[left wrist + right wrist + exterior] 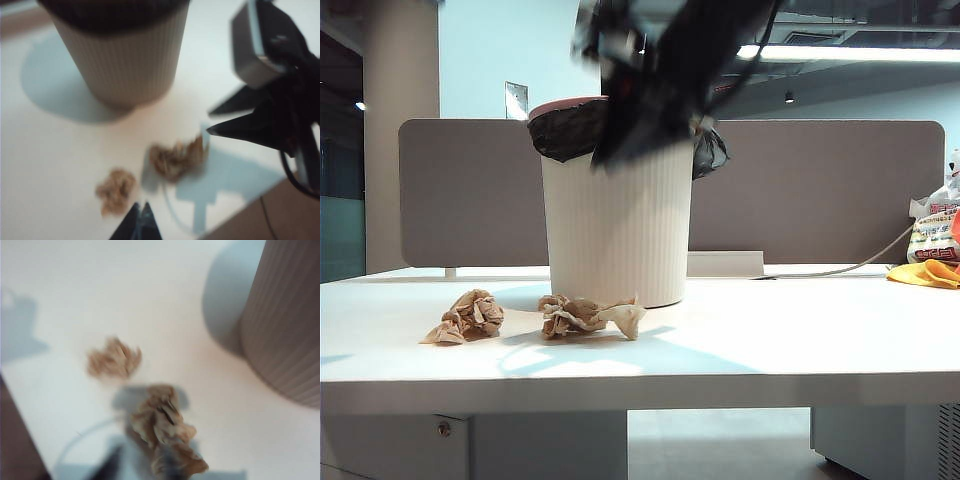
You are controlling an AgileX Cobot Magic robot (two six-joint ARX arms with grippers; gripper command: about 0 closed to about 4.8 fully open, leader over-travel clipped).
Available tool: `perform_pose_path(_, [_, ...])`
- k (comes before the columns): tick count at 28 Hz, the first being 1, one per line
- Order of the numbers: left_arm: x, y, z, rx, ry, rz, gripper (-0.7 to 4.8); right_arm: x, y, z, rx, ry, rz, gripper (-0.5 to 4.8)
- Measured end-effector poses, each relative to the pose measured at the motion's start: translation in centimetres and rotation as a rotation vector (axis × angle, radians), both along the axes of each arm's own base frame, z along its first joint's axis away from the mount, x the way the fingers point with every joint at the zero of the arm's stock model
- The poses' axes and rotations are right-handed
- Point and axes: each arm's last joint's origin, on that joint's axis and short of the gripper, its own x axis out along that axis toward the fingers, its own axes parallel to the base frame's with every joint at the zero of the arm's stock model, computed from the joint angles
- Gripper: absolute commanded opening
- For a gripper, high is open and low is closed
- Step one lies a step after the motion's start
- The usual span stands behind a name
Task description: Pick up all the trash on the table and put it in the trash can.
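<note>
The trash can [615, 230], ribbed off-white with a black liner, stands mid-table [800, 340]. Two brown paper wads of trash lie in front of it, one to the left [470, 317] and one nearer the can [582, 316]. A blurred dark arm [650, 80] crosses the can's rim. My left gripper [140, 220] is shut and empty, high above the wads [116, 189]. My right gripper [209, 121] hangs well above the nearer wad [175, 160] with its fingers apart. In the right wrist view that wad [160, 425] lies beyond the blurred right gripper [137, 467]. They do not touch.
A grey-brown partition [820, 190] runs behind the can. At the far right lie an orange cloth [925, 273] and a printed plastic bag [932, 235], with a cable [840, 268] trailing towards them. The table's front edge is close to the wads.
</note>
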Motion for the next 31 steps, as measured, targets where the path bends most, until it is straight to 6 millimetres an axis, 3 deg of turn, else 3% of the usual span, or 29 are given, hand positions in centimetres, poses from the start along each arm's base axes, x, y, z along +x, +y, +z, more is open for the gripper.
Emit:
perform_pose_path(2, [0.3, -0.1, -2.4, 0.031, 0.055, -0.005, -0.05, 0.9, 0.7, -2.8, -0.06, 0.034, 0.026, 2.86])
perform_pose_path(3, [0.3, -0.2, -3.0, 0.037, 0.068, -0.005, -0.05, 1.2, 0.9, -3.7, -0.078, 0.047, 0.033, 4.49])
perform_pose_path(4, [0.4, -0.2, -3.9, 0.047, 0.089, -0.005, -0.05, 1.4, 1.1, -5.0, -0.115, 0.062, 0.052, 4.79])
perform_pose_path(10, [0.4, -0.2, -4.4, 0.043, 0.1, -0.021, -0.05, 2.3, 2.0, -7.3, -0.228, -0.024, 0.082, 4.79])
perform_pose_path(16, [0.4, -0.2, -4.4, 0.039, 0.091, -0.02, -0.06, 3.1, 2.7, -10.6, -0.274, -0.002, 0.079, 4.79])
perform_pose_path(17, [0.4, -0.3, -4.4, 0.04, 0.091, -0.02, -0.05, 3.1, 2.7, -10.9, -0.276, 0.0, 0.078, 4.18])
perform_pose_path(18, [0.4, -0.3, -4.4, 0.04, 0.091, -0.02, -0.05, 3.3, 2.7, -11.2, -0.276, 0.002, 0.075, 2.15])
perform_pose_path(19, [0.4, -0.2, -4.4, 0.04, 0.091, -0.02, -0.05, 3.3, 2.7, -11.3, -0.272, 0.005, 0.069, -0.24])
perform_pose_path(20, [0.4, -0.2, -4.4, 0.04, 0.091, -0.021, -0.06, 3.4, 2.7, -11.3, -0.268, 0.007, 0.06, 0.12])
perform_pose_path(24, [0.4, -0.3, -4.4, 0.039, 0.092, -0.022, -0.06, 3.5, 2.6, -11.0, -0.258, 0.004, 0.05, -0.06])
perform_pose_path(26, [0.4, -0.3, -4.4, 0.039, 0.092, -0.023, -0.06, 3.2, 2.4, -9.8, -0.239, -0.009, 0.04, -0.06])
perform_pose_path(31, [0.3, -0.2, -3.8, 0.019, 0.048, -0.023, -0.05, 1.8, 1.3, -2.2, -0.108, -0.174, 0.014, -0.06])
